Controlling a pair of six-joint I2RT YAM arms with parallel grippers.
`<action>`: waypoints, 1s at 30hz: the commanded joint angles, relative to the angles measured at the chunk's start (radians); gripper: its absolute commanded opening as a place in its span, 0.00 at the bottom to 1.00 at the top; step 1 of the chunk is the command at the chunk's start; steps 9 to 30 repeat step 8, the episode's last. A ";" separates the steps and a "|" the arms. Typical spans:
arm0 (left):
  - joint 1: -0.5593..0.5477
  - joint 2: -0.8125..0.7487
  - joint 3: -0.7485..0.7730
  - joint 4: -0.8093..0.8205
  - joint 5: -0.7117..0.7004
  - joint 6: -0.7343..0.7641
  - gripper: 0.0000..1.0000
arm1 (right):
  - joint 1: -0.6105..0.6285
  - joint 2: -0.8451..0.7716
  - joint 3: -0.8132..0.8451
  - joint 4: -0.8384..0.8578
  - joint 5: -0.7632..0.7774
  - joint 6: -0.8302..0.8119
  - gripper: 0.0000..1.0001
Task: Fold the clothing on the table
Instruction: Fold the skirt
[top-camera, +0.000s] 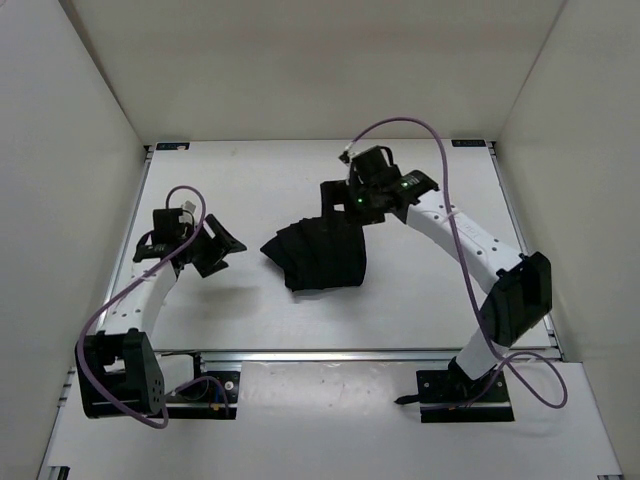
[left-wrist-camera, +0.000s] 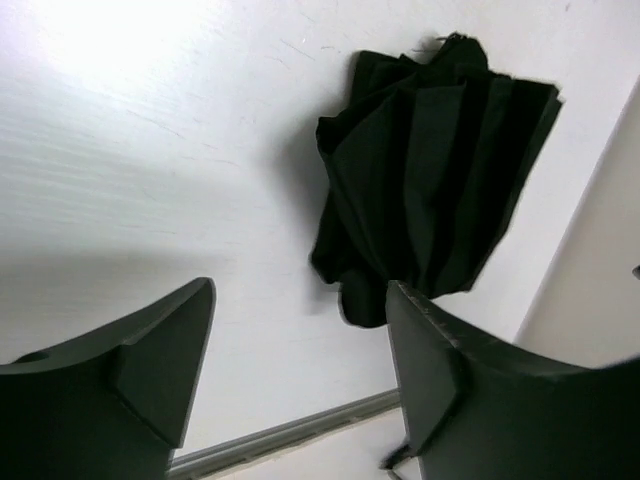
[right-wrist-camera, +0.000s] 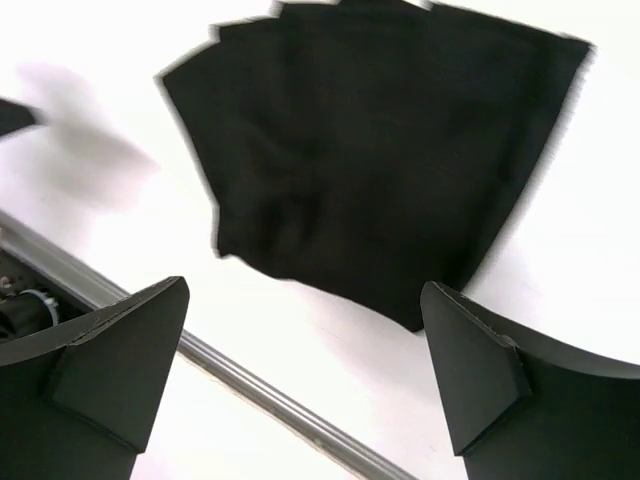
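The clothing is a black pleated bundle lying folded in the middle of the white table. My left gripper hovers to its left, apart from it, with its jaws spread and nothing between them. In the left wrist view the clothing lies beyond the open gripper. My right gripper hangs over the garment's far edge. From the right wrist the clothing lies flat under the wide-open gripper, which holds nothing.
A metal rail runs along the table's near edge, also seen from the wrists as the rail and the rail. Off-white walls enclose the table on three sides. Purple cables loop over both arms.
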 joint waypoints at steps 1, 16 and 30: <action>-0.017 -0.017 0.099 -0.134 -0.067 0.176 0.89 | -0.042 -0.045 -0.061 0.020 -0.051 -0.015 0.99; -0.011 0.047 0.221 -0.282 -0.212 0.422 0.99 | 0.051 0.128 0.075 -0.219 0.340 -0.180 0.99; -0.011 0.047 0.221 -0.282 -0.212 0.422 0.99 | 0.051 0.128 0.075 -0.219 0.340 -0.180 0.99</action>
